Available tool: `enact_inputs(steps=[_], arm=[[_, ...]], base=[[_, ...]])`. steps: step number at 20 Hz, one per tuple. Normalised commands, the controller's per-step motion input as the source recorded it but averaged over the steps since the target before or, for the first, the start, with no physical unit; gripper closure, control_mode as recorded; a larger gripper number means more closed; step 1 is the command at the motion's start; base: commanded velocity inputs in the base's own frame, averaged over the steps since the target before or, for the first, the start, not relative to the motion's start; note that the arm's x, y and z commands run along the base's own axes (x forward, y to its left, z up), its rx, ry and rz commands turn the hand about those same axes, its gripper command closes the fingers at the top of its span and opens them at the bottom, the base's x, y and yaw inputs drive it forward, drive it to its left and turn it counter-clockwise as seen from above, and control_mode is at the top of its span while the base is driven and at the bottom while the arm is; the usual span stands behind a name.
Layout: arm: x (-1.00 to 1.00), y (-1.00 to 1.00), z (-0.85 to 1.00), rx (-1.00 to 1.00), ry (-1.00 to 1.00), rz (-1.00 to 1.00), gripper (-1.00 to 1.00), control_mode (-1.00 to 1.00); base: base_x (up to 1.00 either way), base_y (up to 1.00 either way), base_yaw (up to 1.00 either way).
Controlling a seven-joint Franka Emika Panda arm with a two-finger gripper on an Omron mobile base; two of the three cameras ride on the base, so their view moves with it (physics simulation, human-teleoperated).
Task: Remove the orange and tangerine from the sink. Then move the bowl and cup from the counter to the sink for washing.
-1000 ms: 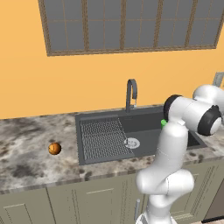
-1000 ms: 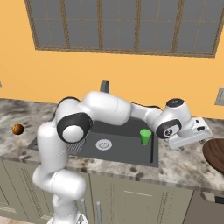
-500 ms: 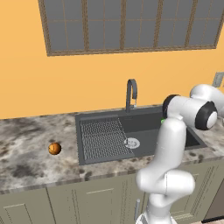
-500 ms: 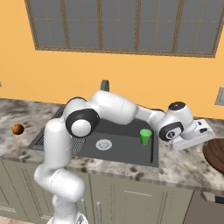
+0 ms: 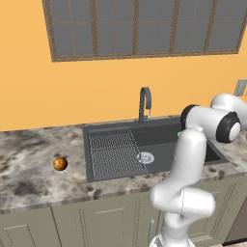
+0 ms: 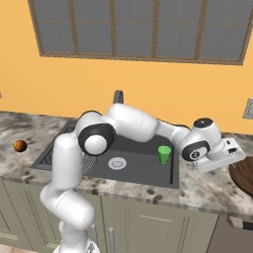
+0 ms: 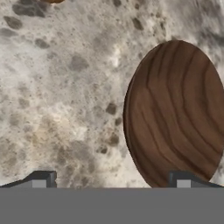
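While reaching out over the right end of the mottled grey-and-white stone desk (image 6: 197, 190), hung the white arm's claw (image 7: 111, 180) above the bare stone with jaws spread wide and nothing between them. Rose at the bottom of the hand view two small dark fingertips (image 7: 41, 179), far apart, the right one just in front of the near rim of the wide round reddish-brown wood-grained bowl (image 7: 177, 111). Lay that bowl flat on the desk, off to one side of the claw rather than centred between the tips; could not be told whether the tip touched it. Showed in the right base view as a dark brown curve (image 6: 242, 173) at the right edge of the desk, just beside the white hand.

Stood upright inside the wide dark grey rectangular sink (image 6: 133, 170) the small bright green cylindrical cup (image 6: 164, 154), toward the basin's right side, near the arm's forearm. Sat on the basin floor a round silver drain (image 6: 117, 162), with a ribbed draining grid (image 5: 113, 152) taking up the sink's left part. Curved up from the back rim of the sink a dark faucet (image 5: 144, 103).

Rested on the left part of the desk, well apart from the sink, a small round orange fruit (image 5: 60, 163). Peeked in at the top edge of the hand view a sliver of something orange-brown (image 7: 53, 1), too little to identify.
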Motion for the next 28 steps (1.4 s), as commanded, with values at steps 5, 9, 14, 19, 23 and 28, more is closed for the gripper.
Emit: enact_inputs(steps=[5,9,14,19,23,28], arm=[[0.08,-0.04,-0.12,0.0,0.0,0.0,-1.0,-1.0],[0.11,-0.11,-0.14,0.0,0.0,0.0,-1.0,-1.0],[0.11,-0.12,-0.14,0.0,0.04,0.0,-1.0,-1.0],[0.11,-0.17,-0.12,0.0,0.05,0.0,-1.0,-1.0],[0.11,-0.16,-0.11,0.0,0.04,0.0,-1.0,-1.0],[0.08,-0.11,-0.12,0.0,0.01,0.0,-1.0,-1.0]], base=[[0.0,0.0,0.0],[0.0,0.0,0.0],[0.0,0.0,0.0],[0.0,0.0,0.0],[0.0,0.0,0.0],[0.0,0.0,0.0]])
